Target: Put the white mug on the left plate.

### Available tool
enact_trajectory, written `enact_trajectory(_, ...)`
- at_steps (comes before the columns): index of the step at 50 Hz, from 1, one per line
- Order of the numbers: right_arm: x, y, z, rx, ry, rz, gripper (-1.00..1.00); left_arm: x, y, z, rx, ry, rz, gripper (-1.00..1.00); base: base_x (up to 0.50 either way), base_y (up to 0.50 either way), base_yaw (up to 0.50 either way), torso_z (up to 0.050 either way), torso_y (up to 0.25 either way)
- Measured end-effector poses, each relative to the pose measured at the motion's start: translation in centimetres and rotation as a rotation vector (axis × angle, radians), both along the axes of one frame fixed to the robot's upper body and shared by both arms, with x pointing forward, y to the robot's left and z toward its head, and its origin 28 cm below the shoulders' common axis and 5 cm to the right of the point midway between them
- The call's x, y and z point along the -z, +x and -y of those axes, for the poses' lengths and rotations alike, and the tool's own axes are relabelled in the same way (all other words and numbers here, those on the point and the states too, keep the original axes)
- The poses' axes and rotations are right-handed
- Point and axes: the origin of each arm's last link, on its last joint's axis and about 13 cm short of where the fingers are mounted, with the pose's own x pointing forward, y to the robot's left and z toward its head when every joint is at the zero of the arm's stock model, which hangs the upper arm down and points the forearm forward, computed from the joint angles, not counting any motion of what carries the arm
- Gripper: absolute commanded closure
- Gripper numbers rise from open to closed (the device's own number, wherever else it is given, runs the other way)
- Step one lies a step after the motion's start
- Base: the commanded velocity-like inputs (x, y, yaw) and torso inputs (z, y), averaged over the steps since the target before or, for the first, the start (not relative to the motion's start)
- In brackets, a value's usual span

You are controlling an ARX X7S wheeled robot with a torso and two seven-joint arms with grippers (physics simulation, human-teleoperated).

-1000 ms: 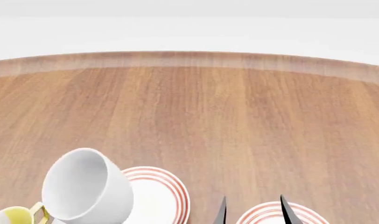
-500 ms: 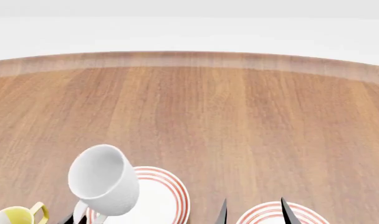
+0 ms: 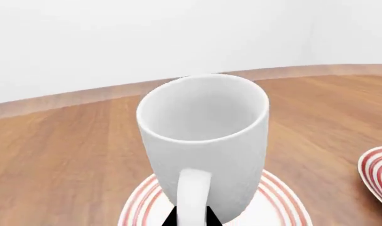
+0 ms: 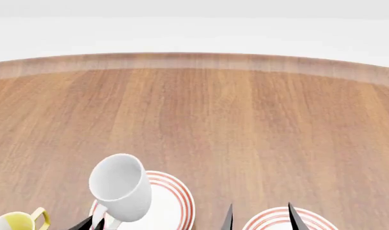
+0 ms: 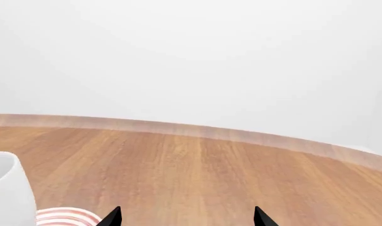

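Note:
The white mug (image 4: 121,187) hangs tilted over the left plate (image 4: 172,201), a white plate with red rings, at the head view's lower left. My left gripper (image 4: 92,224) is shut on the mug's handle (image 3: 192,195); its black fingertips (image 3: 170,218) show on either side of the handle. In the left wrist view the mug (image 3: 203,141) is above the plate (image 3: 279,207). I cannot tell whether the mug touches the plate. My right gripper (image 4: 259,218) is open and empty beside the right plate (image 4: 280,221). Its tips (image 5: 109,217) show wide apart in the right wrist view.
A white mug with yellow inside and handle (image 4: 18,221) sits at the bottom left corner. The round wooden table (image 4: 201,115) stretches away to its far rim. The right plate's edge shows in the left wrist view (image 3: 376,174).
The white mug has moved right and down, from beside the left plate to over it, and looks smaller. My left gripper's tips have come into view. The right gripper has not moved.

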Motion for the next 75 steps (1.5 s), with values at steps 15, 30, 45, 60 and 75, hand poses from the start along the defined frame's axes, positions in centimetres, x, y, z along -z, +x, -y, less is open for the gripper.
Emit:
enact_trajectory(15, 0.3, -0.1, 0.1, 0.003, 0.003, -0.002, -1.0, 1.9, 1.8, 0.4, -0.058, 0.011, -0.058, 1.0, 0.0, 0.0, 0.0, 0.0, 0.001)
enact_trajectory(30, 0.2, -0.1, 0.1, 0.002, 0.004, 0.001, -1.0, 2.8, 2.7, 0.8, -0.098, 0.023, -0.093, 1.0, 0.0, 0.0, 0.0, 0.0, 0.0)
enact_trajectory(45, 0.1, -0.1, 0.1, 0.002, 0.003, 0.003, -1.0, 2.6, 3.0, 1.4, -0.104, 0.022, -0.082, -1.0, 0.0, 0.0, 0.0, 0.0, 0.0)
enact_trajectory(60, 0.2, 0.0, 0.0, 0.001, 0.003, 0.001, -1.0, 0.0, 1.3, 2.0, -0.065, 0.013, 0.017, -1.0, 0.0, 0.0, 0.0, 0.0, 0.0)
enact_trajectory(75, 0.3, 0.0, 0.1, 0.002, 0.006, -0.001, -1.0, -4.1, -2.5, 2.8, -0.002, 0.011, 0.167, -1.0, 0.0, 0.0, 0.0, 0.0, 0.0)
